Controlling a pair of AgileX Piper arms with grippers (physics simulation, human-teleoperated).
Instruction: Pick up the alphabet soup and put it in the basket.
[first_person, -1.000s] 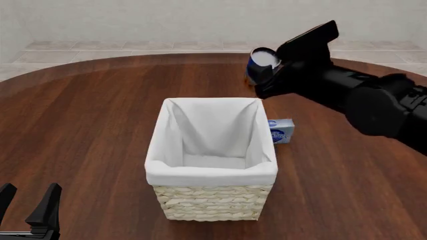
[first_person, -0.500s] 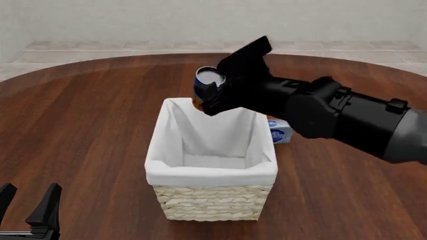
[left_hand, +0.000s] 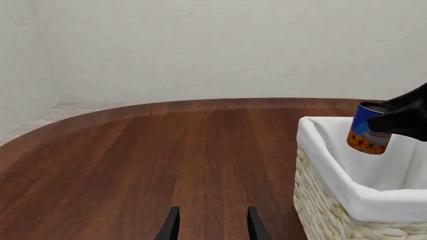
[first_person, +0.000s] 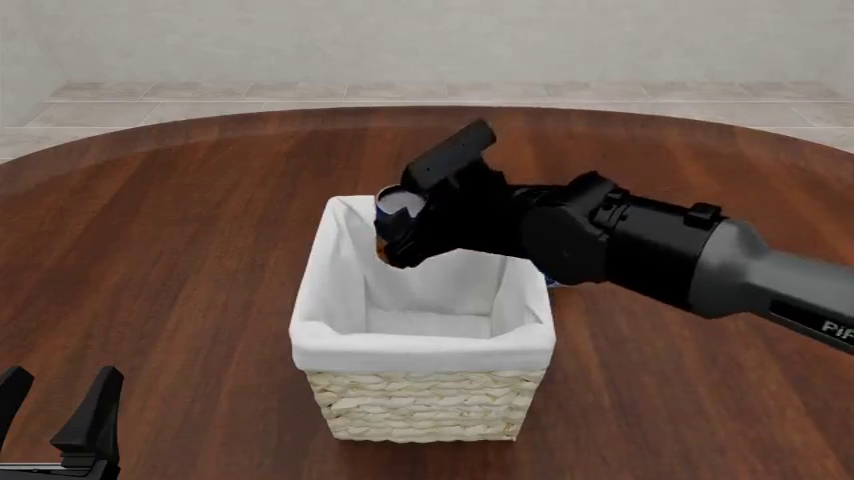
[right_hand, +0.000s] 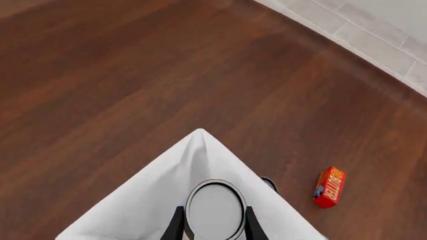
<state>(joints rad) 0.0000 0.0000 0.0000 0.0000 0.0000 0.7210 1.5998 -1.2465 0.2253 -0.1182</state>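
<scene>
The alphabet soup (first_person: 395, 204), a small dark blue can with an orange-red band and a silvery top, hangs tilted just over the far rim of the basket (first_person: 422, 345). My right gripper (first_person: 402, 232) is shut on it. The left wrist view shows the can (left_hand: 369, 129) over the white lining of the basket (left_hand: 333, 165), held by the black right gripper (left_hand: 404, 119). In the right wrist view the can's round top (right_hand: 215, 207) sits between my fingers, with a corner of the lining (right_hand: 153, 200) above it. My left gripper (first_person: 54, 405) rests open at the near left, far from the basket.
The dark wooden table (first_person: 174, 230) lies all around the basket. A small red box (right_hand: 329, 186) lies on the wood beyond the basket in the right wrist view. My right arm (first_person: 667, 255) stretches across the right side of the table.
My right gripper has carried the can leftward and down, from beyond the basket's far right corner to just over its far rim. The left gripper has not moved.
</scene>
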